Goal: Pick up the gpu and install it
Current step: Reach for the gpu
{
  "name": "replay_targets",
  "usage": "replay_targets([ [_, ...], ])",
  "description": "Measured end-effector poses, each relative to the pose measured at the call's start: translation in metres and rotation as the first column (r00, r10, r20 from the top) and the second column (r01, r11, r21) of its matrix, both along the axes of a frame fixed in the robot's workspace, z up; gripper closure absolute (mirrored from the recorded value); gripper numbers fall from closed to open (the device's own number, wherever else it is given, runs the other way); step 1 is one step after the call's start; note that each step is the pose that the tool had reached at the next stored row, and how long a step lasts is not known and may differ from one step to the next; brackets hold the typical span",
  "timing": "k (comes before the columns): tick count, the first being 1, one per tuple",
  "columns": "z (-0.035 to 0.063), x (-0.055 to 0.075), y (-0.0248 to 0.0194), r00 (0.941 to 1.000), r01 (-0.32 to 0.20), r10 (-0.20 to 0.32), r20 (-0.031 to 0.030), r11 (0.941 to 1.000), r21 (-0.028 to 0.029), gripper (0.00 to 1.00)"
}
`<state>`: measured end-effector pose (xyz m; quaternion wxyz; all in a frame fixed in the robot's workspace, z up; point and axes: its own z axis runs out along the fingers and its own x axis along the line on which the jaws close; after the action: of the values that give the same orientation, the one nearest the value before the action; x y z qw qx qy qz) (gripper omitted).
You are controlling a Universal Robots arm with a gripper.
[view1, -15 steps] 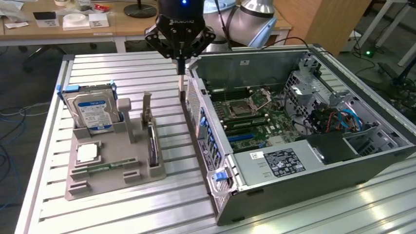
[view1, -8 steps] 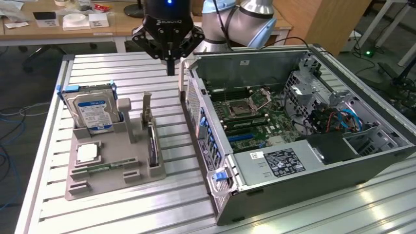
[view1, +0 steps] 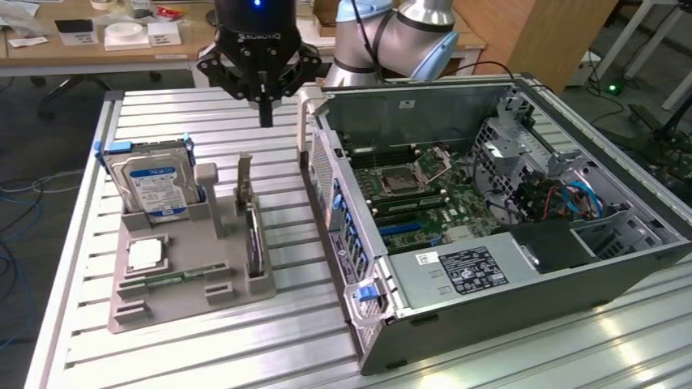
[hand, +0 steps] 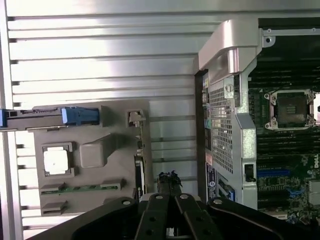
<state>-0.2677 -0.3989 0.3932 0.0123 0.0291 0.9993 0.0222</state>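
The pincer point(view1: 265, 118) hangs over the bench point(view1: 162, 113), fingers pressed together and holding nothing. Below it, the gpu point(view1: 253, 239) stands on edge in a slot of the grey holder point(view1: 173, 304), well apart from the fingertips. Beyond the gpu sit the hard drive point(view1: 151, 188) and a square chip point(view1: 144, 254). On the pincer's other side, the open computer case point(view1: 454, 275) stands close, its wall set apart from the gpu's slot by a strip of bare table

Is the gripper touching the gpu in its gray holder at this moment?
Apart. The exterior view shows bare table slats between the gripper and the gpu.
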Motion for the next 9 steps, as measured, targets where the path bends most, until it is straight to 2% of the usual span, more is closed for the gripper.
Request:
replay_targets([
  [9, 0.0000, -0.019, -0.0004, 0.9997, -0.024, 0.024, -0.0001, 0.9997, -0.0001, 0.89],
])
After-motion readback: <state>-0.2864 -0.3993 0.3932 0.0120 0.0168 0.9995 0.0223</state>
